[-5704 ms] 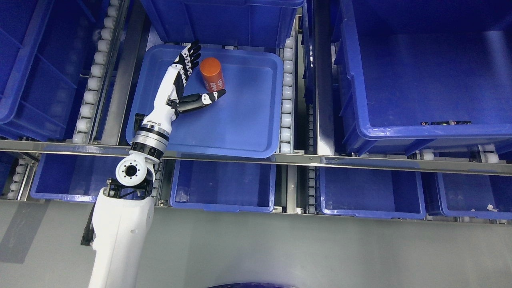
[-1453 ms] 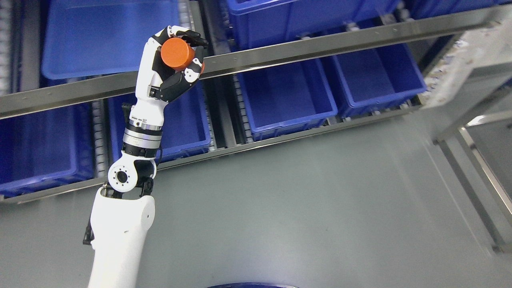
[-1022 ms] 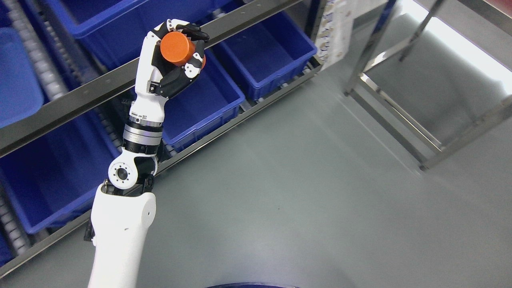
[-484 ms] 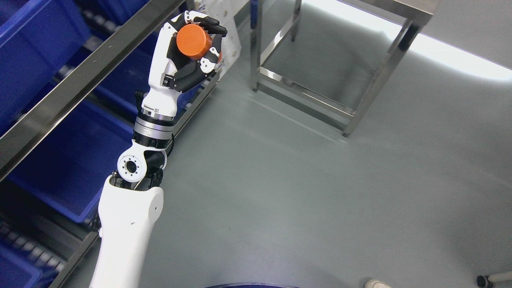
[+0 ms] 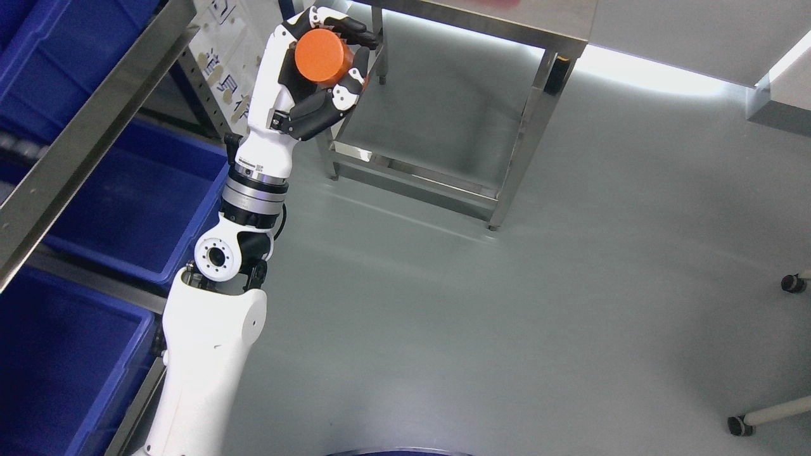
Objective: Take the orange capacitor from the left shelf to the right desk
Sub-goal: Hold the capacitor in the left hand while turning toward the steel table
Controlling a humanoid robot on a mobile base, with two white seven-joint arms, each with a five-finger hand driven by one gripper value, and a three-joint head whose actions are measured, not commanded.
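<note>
**Aloft, an orange capacitor heads for the desk**

Midway through its errand, the robot's left hand (image 5: 317,69) holds the orange capacitor (image 5: 321,56) high, clear of the shelf (image 5: 89,133) on the picture's left and in front of the steel desk (image 5: 507,25) at top. Black-and-white fingers (image 5: 345,28) curl around the far side of the smooth, stubby cylinder while the thumb braces it from the near side, a wrap that judging by the grip keeps the round body from rolling free in transit. Blue plastic bins (image 5: 127,202) sit in the shelf's brushed-metal frame; the desk stands on slim, shiny legs over a matte grey floor (image 5: 507,316). Setting down on the desk top appears to remain. No right arm shows.
</note>
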